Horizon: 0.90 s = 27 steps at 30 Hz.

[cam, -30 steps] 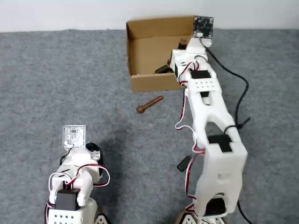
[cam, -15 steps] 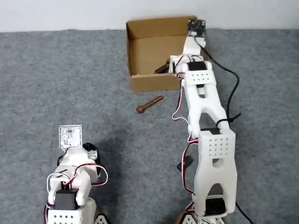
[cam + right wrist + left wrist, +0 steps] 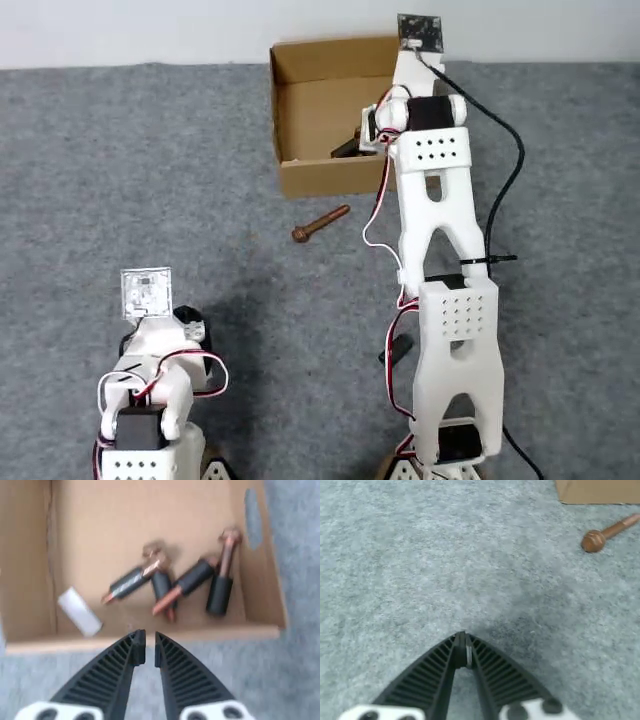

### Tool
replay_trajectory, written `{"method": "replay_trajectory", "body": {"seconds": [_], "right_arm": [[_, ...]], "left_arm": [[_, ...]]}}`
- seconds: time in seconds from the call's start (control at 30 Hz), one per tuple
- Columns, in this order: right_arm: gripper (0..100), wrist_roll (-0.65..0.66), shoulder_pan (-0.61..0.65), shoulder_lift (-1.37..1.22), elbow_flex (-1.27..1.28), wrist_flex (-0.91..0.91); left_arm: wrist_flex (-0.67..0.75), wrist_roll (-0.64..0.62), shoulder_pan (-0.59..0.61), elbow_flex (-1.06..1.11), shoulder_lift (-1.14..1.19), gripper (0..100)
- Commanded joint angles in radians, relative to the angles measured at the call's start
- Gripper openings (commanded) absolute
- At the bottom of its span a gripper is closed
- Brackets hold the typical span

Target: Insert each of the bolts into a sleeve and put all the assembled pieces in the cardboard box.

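The cardboard box (image 3: 260, 555) holds four black sleeves with copper bolts pushed through them (image 3: 192, 582), lying in a loose cluster. My right gripper (image 3: 149, 643) hangs over the box wall nearest it, open by a narrow gap with nothing between its fingers. In the high view the right arm (image 3: 430, 150) stretches to the box (image 3: 285, 110). One loose brown bolt (image 3: 320, 223) lies on the carpet just in front of the box, also seen as the bolt (image 3: 609, 531) far ahead of my left gripper (image 3: 461, 647). That gripper is shut and empty, low over the carpet.
A small white cylinder (image 3: 80, 611) lies in the box apart from the dark pieces. Grey carpet (image 3: 150, 170) covers the table, with open room left of the box. The left arm (image 3: 150, 380) is folded back at the near edge.
The right arm has drawn back, its gripper moving toward the near edge. The left arm has shifted slightly left.
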<state>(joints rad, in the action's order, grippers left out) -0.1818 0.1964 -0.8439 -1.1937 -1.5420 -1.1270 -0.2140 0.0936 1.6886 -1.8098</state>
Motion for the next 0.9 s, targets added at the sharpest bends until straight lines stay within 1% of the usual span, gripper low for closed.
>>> {"method": "replay_trajectory", "body": {"seconds": [0.0, 0.07, 0.1, 0.27, 0.33, 0.57, 0.63, 0.7, 0.87], "right_arm": [[0.9, -0.006, 0.044, 0.008, -0.112, -0.179], [0.9, -0.002, 0.073, 0.008, -0.129, -0.251], [0.9, 0.011, 0.082, 0.013, -0.124, -0.254], [1.1, 0.255, 0.108, 0.010, -0.106, -0.252], [1.1, 0.284, 0.114, 0.008, -0.106, -0.252], [0.9, 0.284, 0.128, 0.042, -0.098, -0.259], [0.9, 0.282, 0.130, 0.088, -0.043, -0.259], [0.9, 0.245, 0.130, 0.165, 0.068, -0.259], [1.1, 0.049, 0.124, 0.421, 0.485, -0.257]], "left_arm": [[-0.008, 0.006, 0.021, -0.005, -0.003, 0], [-0.008, 0.006, 0.021, -0.005, -0.003, 0], [-0.008, 0.006, 0.021, -0.005, -0.003, 0], [-0.008, 0.006, 0.025, -0.005, -0.003, 0], [-0.008, 0.006, 0.025, -0.005, -0.003, 0], [-0.008, 0.006, 0.026, -0.005, -0.003, 0], [-0.008, 0.006, 0.026, -0.005, -0.003, 0], [-0.008, 0.006, 0.026, -0.005, -0.003, 0], [-0.006, 0.006, 0.028, -0.005, -0.003, 0]]}}
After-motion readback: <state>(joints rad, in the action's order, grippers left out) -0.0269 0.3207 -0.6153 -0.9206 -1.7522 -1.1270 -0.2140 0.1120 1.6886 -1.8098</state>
